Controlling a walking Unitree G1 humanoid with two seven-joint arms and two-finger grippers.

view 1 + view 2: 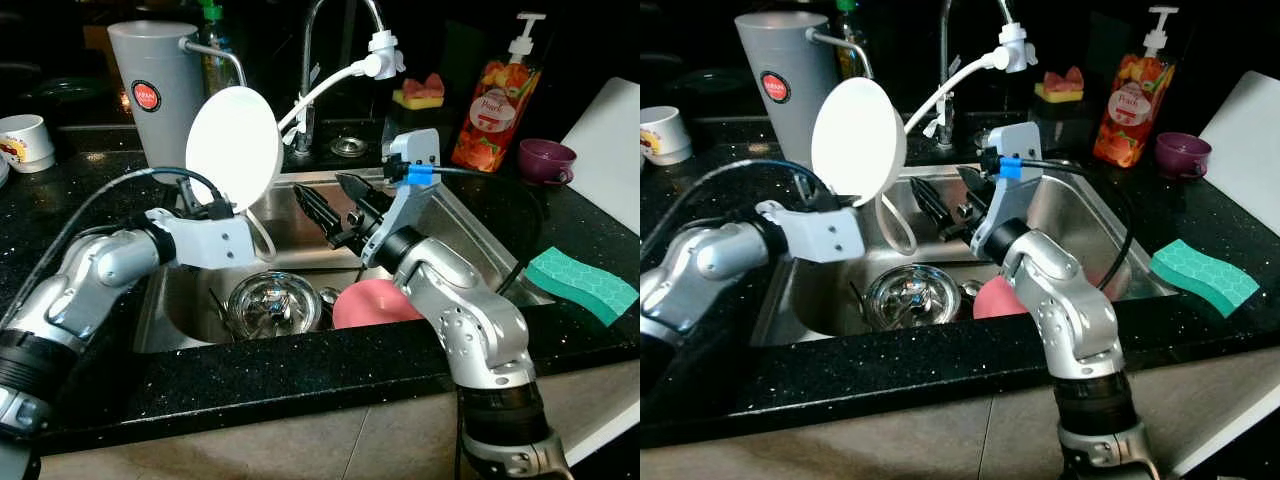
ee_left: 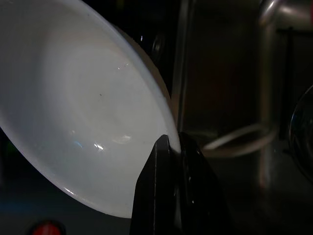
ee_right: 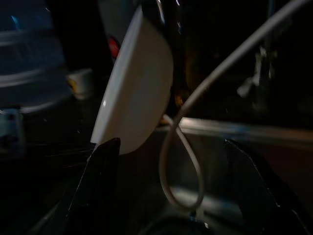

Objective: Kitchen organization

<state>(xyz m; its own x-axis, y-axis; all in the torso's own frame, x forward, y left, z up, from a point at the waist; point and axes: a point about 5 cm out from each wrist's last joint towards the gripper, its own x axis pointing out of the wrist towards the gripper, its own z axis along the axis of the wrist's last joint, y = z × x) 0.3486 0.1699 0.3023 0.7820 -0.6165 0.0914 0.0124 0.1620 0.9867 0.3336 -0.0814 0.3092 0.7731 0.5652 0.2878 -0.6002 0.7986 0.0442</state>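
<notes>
A: While the white bowl (image 1: 234,149) is up on edge over the sink's left rim, what's gripping it?
B: Left gripper (image 2: 173,147). Fingers clamped tight on the bowl's lower rim, no gap visible in the left wrist view. Bowl stands nearly upright, tilted a bit, face toward the head camera.

A: Right side?
B: Right gripper (image 1: 333,205) is above the middle of the sink (image 1: 470,215), fingers spread wide, nothing between them. It points at the bowl but is apart from it. The right wrist view has the bowl edge-on between and beyond the two fingers (image 3: 98,186).

A: What's in the basin?
B: Steel bowl (image 1: 272,302) at the front, pink bowl (image 1: 372,303) just beside it to the right, partly behind the right arm. Some cutlery near them, too dim to identify.

A: Counter?
B: Black speckled counter (image 1: 90,190). Grey jug (image 1: 155,85) at the back left corner of the sink, white mug (image 1: 24,141) further left at the counter's edge. Faucet (image 1: 312,60) at the sink's back rim with a white spray hose (image 1: 330,85) looping down behind the bowl. Soap bottle (image 1: 495,95) back right, purple cup (image 1: 546,160) beside it, teal sponge (image 1: 580,283) on the right near the front edge.
</notes>
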